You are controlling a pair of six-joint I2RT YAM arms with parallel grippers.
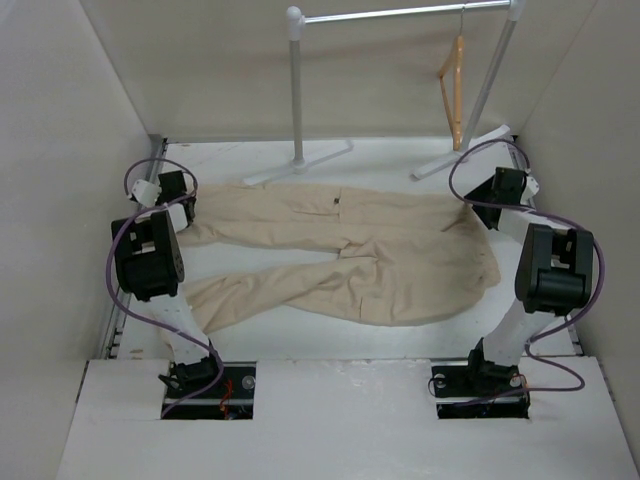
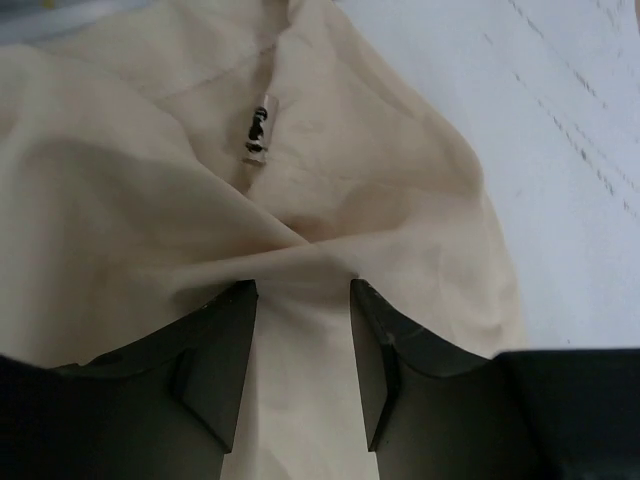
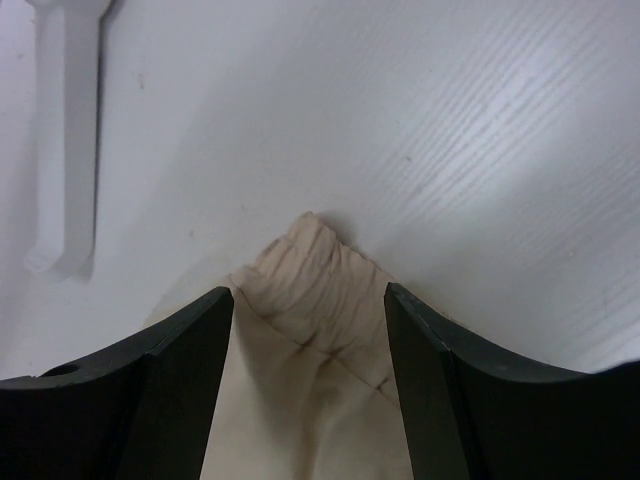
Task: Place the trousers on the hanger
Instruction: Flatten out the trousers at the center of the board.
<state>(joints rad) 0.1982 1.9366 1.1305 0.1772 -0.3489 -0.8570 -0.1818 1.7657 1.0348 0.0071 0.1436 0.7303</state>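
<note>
The beige trousers (image 1: 350,255) lie flat across the table, waist to the right and both legs to the left. The orange-tan wooden hanger (image 1: 455,85) hangs from the rack's rail at the back right. My left gripper (image 1: 178,200) is down at the end of the far leg. In the left wrist view it (image 2: 302,285) is open, its fingers either side of gathered cloth (image 2: 330,200) that bears a small silver-and-dark tag (image 2: 258,128). My right gripper (image 1: 492,205) is at the waist's far right corner. In the right wrist view it (image 3: 310,290) is open, straddling the ribbed waistband corner (image 3: 315,265).
The white-and-silver garment rack (image 1: 297,90) stands at the back, its white feet (image 1: 300,165) on the table just behind the trousers; one foot shows in the right wrist view (image 3: 65,130). White walls close in on both sides.
</note>
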